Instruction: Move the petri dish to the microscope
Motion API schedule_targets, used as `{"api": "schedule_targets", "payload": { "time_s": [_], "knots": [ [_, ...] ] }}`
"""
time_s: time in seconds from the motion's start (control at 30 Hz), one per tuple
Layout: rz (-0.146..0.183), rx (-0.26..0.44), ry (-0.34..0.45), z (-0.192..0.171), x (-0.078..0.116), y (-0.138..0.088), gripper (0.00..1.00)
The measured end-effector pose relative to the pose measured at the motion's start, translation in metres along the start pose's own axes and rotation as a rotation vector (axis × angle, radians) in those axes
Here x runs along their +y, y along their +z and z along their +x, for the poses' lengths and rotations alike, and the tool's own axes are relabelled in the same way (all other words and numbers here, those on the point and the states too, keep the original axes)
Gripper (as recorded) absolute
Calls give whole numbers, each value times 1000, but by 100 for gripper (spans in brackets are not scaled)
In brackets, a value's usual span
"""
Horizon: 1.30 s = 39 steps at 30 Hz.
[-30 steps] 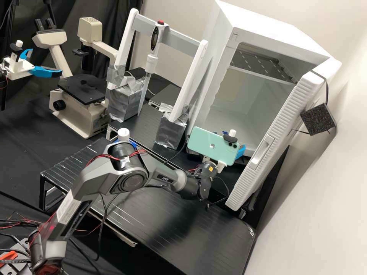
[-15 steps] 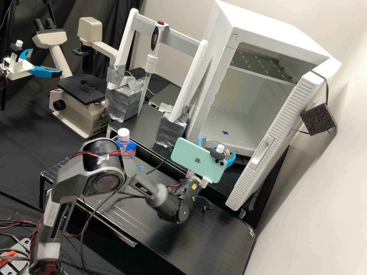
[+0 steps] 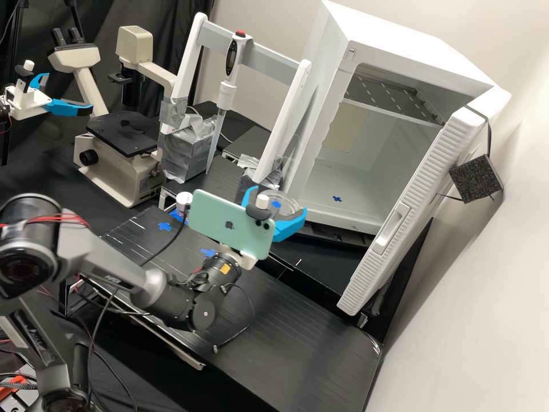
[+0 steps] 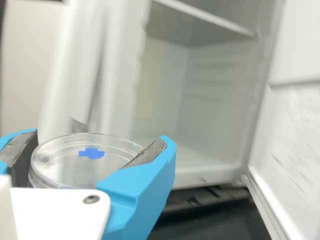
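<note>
1. The claw (image 4: pixel 95 145) pinched the petri dish (image 4: pixel 80 167) by its round side, with one grey pad (image 4: pixel 150 153) against each side.
2. The dish was up in the air, lying about flat, out in front of the bottom front edge of the big white box (image 3: pixel 400 43).
3. It looked light, clear and hard, like thin plastic, so it would not bend much. A big squeeze could crack it.
4. Its smooth side could slip, and a loose lid could slide off if the dish tipped.
5. The best place to hold it was the side wall, straight across the middle, with a soft pinch. The top was a bad place to push.
6. The microscope (image 3: pixel 114 171) was well apart from it. The dish likely had to go there slowly and flat, then be set down inside the edges and corners of the black plate (image 3: pixel 123 133) before letting go.
</note>
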Motion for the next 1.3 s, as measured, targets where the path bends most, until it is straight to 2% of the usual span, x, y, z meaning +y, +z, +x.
{"api": "schedule_targets", "payload": {
  "time_s": [0.2,0.33,0.47,0.67,0.77,0.87,0.97,1.2,1.3],
  "knots": [
    [-26,171,-48,-16,-24,-53,0],
    [-19,324,-105,-26,-42,-86,0],
    [16,475,-181,-31,-57,-112,0],
    [109,671,-324,-30,-81,-145,0],
    [111,708,-366,-27,-91,-158,0],
    [103,715,-375,-25,-95,-171,0],
    [112,726,-378,-23,-96,-179,0],
    [131,705,-383,-18,-99,-180,0],
    [111,673,-395,-14,-103,-176,0]
  ]
}}
